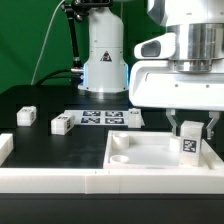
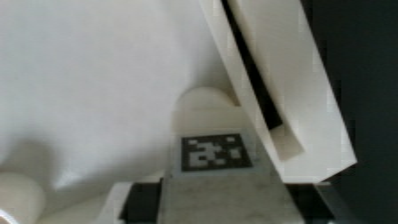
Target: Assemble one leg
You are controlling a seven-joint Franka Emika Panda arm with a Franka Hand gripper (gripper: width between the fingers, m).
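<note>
My gripper [image 1: 190, 130] is shut on a leg [image 1: 189, 143], a small white block with a black-and-white tag, held upright. The leg's lower end is at the corner of the large white panel [image 1: 150, 150] on the exterior view's right. In the wrist view the tagged leg [image 2: 215, 152] sits between my fingers [image 2: 139, 203], and my gripper [image 2: 214, 207] is over the panel [image 2: 89, 80] at a round corner socket [image 2: 210, 100]. I cannot tell whether the leg is seated in the socket. Three more legs lie on the black table [image 1: 25, 116], [image 1: 62, 124], [image 1: 134, 118].
The marker board [image 1: 95, 118] lies behind the panel, in front of the arm's white base [image 1: 103, 60]. A long white bar [image 1: 90, 181] runs along the front, with a raised end on the exterior view's left [image 1: 5, 148]. The panel's raised edge shows beside the leg [image 2: 267, 80].
</note>
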